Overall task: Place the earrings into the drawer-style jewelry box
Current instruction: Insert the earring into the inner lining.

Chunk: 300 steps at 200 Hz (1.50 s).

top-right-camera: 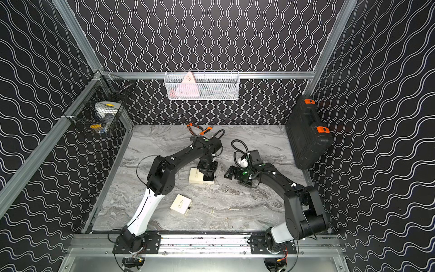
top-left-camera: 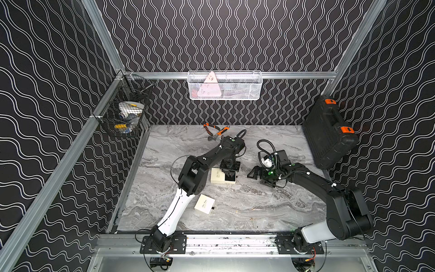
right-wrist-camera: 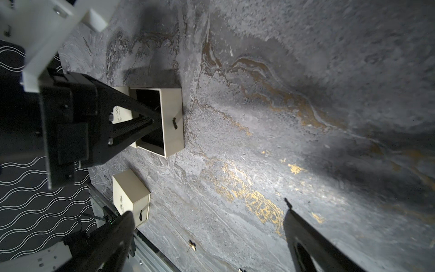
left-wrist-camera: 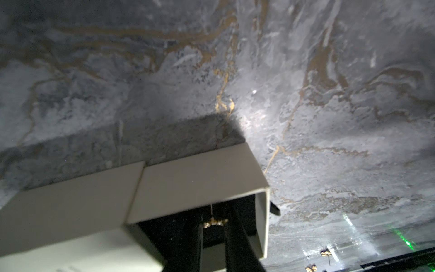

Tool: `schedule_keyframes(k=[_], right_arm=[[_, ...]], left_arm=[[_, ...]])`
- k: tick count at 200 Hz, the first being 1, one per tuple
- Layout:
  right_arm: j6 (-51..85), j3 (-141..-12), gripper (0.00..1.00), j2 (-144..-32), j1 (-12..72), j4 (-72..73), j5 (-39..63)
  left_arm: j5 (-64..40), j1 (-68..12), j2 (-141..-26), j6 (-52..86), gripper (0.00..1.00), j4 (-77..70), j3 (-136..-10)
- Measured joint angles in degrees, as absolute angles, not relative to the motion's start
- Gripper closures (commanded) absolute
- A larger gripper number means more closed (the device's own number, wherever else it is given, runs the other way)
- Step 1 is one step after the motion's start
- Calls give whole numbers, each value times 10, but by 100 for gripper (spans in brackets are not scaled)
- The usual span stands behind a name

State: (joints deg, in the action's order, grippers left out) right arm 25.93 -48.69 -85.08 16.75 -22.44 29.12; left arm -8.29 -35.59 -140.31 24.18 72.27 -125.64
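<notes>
One earring (left-wrist-camera: pixel 213 222) is pinched between my left gripper's (left-wrist-camera: pixel 213 227) narrow fingers, down in the open drawer (left-wrist-camera: pixel 195 186) of the jewelry box (top-left-camera: pixel 217 175), not yet released. Other earrings (left-wrist-camera: pixel 326 253) lie loose on the table (left-wrist-camera: pixel 329 117) (at least two). My left arm arches over, wrist pointing down. My right gripper (right-wrist-camera: pixel 207 209) hangs wide and empty nearby.

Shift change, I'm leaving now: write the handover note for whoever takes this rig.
Left gripper: shut on a gold earring, over the open drawer of the jewelry box.
Right gripper: open, empty, above the marble tabletop.
Done: drawer open, one earring at it, unreleased.
Left: release it, then fetch two loose earrings from the tabletop. Second cream box lies closed nearby.
</notes>
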Motion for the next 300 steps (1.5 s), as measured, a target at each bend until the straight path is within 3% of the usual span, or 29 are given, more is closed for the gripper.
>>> schedule_keyframes(k=[162, 300], right_arm=[[259, -478, 0, -835, 168, -224, 312], [261, -473, 0, -835, 168, -223, 324]], left_arm=[[-22, -375, -1450, 225, 99, 757, -1307], [-1, -375, -1417, 226, 99, 714, -1274]])
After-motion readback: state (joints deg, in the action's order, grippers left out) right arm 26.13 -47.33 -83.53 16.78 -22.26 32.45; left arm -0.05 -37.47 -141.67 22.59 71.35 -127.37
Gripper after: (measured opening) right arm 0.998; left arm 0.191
